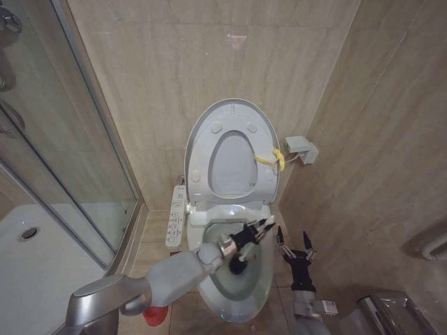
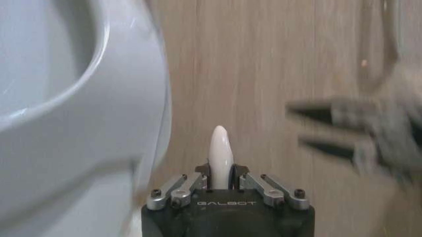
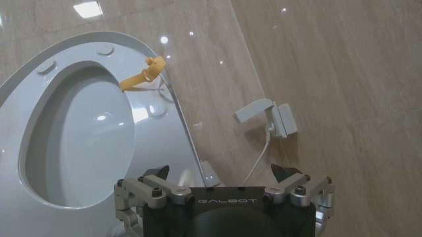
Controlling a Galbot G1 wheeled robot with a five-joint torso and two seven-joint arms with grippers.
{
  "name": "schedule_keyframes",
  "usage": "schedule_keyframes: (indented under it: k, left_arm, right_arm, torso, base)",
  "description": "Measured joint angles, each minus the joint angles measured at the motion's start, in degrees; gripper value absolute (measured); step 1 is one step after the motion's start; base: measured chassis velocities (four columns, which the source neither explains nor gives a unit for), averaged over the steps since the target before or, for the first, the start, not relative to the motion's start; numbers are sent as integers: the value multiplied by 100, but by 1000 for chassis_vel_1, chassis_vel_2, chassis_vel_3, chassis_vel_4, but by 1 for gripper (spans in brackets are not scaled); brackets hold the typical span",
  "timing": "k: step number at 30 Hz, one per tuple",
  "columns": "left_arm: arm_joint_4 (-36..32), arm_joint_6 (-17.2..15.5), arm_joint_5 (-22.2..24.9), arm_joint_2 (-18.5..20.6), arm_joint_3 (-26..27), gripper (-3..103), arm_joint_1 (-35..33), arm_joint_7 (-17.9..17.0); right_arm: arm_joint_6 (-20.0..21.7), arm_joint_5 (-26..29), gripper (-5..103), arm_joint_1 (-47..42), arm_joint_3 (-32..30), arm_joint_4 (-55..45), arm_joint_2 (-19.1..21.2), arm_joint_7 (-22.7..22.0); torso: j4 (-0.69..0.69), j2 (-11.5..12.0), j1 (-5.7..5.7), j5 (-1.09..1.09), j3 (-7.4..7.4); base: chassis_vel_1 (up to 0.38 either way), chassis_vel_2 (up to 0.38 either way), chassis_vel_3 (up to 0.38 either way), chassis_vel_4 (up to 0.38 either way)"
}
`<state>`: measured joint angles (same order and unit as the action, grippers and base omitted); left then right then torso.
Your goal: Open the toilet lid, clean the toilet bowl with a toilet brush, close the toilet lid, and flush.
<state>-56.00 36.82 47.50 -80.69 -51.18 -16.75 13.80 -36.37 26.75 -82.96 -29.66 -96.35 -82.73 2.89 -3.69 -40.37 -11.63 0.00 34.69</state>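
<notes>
The toilet lid [image 1: 230, 164] [image 3: 79, 148] stands raised against the wall, with the seat ring [image 1: 204, 150] folded up in front of it. My left gripper [image 1: 260, 227] [image 2: 221, 170] reaches over the toilet bowl [image 1: 230, 292] and is shut on the toilet brush's white handle [image 2: 220, 145]. The black bristle head [image 1: 239, 266] hangs inside the bowl just below that gripper. Beside the bowl's right rim, my right gripper [image 1: 293, 246] [image 3: 221, 173] stands open and holds nothing. It also shows blurred [image 2: 356, 133] in the left wrist view.
A button panel [image 1: 177, 216] runs along the toilet's left side, and a red cup-shaped holder [image 1: 155, 315] sits on the floor below it. A glass shower screen [image 1: 63, 139] stands at left. A yellow band [image 1: 269, 159], a wall fitting [image 1: 300, 149] and a bin [image 1: 391, 314] are at right.
</notes>
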Motion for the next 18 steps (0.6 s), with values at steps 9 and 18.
schedule_keyframes:
  k: [9, 18]
  left_arm:
    - [241, 40, -2, -167, -117, 22, 69, 5]
    - [233, 51, -9, -344, 49, 22, 114, -40]
  right_arm:
    - [-8, -18, 100, -28, 13, -23, -31, 7]
    - [-9, -15, 100, -20, -1, -37, -50, 8]
  torso:
    - [3, 0, 0, 0, 0]
    - [-2, 0, 0, 0, -1]
  base:
    - [0, 0, 0, 0]
    - [0, 0, 0, 0]
